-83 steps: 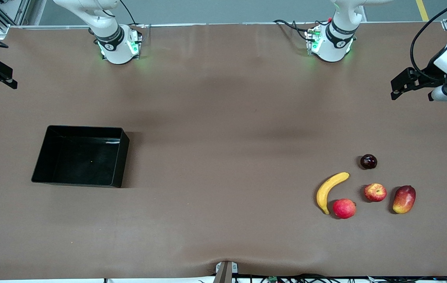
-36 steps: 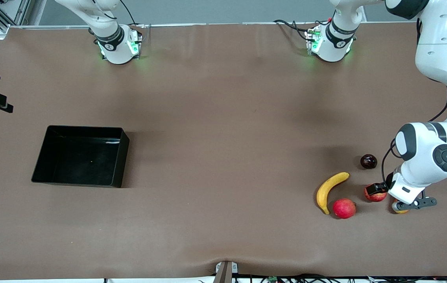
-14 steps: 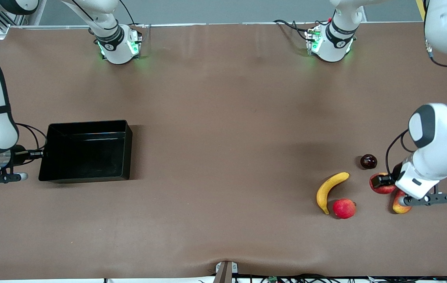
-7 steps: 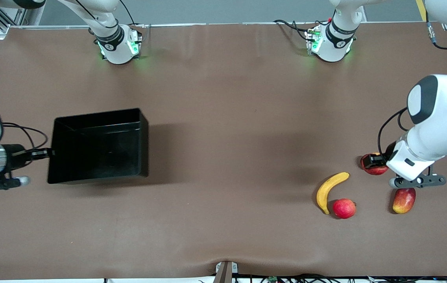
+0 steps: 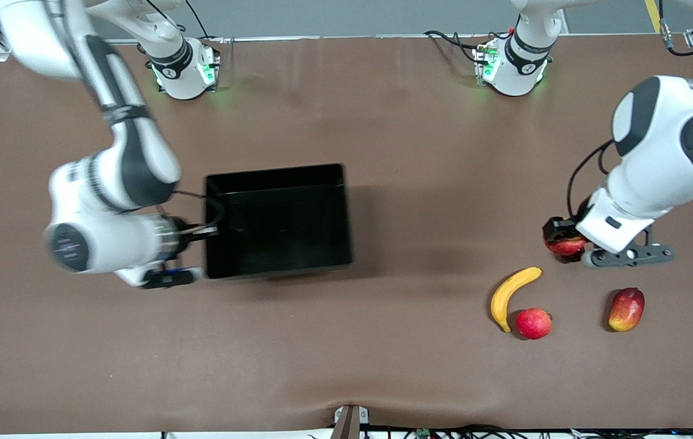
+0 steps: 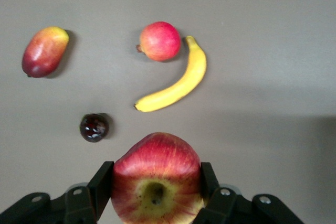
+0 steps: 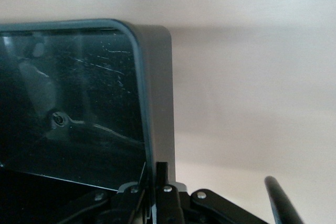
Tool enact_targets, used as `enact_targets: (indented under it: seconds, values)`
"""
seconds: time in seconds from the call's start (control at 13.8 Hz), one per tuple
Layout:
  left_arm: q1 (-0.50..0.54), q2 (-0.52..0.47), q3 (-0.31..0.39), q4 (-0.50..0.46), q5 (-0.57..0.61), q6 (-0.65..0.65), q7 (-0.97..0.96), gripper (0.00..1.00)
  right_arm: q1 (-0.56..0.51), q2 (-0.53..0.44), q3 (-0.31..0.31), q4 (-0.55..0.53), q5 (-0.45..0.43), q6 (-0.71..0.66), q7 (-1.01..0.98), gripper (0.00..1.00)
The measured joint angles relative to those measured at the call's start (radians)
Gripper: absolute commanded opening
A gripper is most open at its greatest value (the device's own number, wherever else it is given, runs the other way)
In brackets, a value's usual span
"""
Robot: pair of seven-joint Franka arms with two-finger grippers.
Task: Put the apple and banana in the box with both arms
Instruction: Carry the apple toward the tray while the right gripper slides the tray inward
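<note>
My left gripper (image 5: 562,242) is shut on the apple (image 5: 565,245) and holds it in the air above the dark round fruit. In the left wrist view the apple (image 6: 156,174) sits between the two fingers (image 6: 101,182), dimple toward the camera. The banana (image 5: 511,295) lies on the table and also shows in the left wrist view (image 6: 177,84). My right gripper (image 5: 205,230) is shut on the wall of the empty black box (image 5: 279,225) and holds it lifted over the table's middle. The right wrist view shows the wall (image 7: 155,103) pinched in the gripper (image 7: 157,179).
A pinkish-red round fruit (image 5: 533,323) lies beside the banana's nearer tip. A mango (image 5: 626,309) lies toward the left arm's end. In the left wrist view a dark round fruit (image 6: 94,127) shows under the held apple.
The right gripper took the box by its wall, lifted it and carried it toward the table's middle. The left gripper closed on the apple and raised it over the dark fruit.
</note>
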Motion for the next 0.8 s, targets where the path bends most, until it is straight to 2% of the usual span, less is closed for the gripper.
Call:
enact_targets:
  seconds: [0.29, 0.44, 0.65, 0.73, 0.8]
  values:
    - [-0.004, 0.004, -0.072, -0.022, 0.000, 0.014, -0.116, 0.00, 0.143, 0.074, -0.002, -0.018, 0.100, 0.163, 0.175, 0.00]
    - [-0.017, 0.014, -0.100, -0.050, 0.000, 0.057, -0.186, 0.00, 0.218, 0.111, -0.003, -0.018, 0.107, 0.248, 0.294, 0.00]
    - [-0.069, 0.040, -0.106, -0.099, 0.000, 0.135, -0.267, 0.00, 0.303, 0.163, -0.004, -0.019, 0.108, 0.358, 0.369, 0.02]
    - [-0.087, 0.052, -0.106, -0.115, 0.000, 0.164, -0.297, 0.00, 0.318, 0.181, -0.005, -0.019, 0.108, 0.392, 0.395, 0.55]
    - [-0.103, 0.064, -0.105, -0.131, 0.001, 0.197, -0.332, 0.00, 0.325, 0.196, -0.006, -0.018, 0.108, 0.412, 0.413, 1.00]
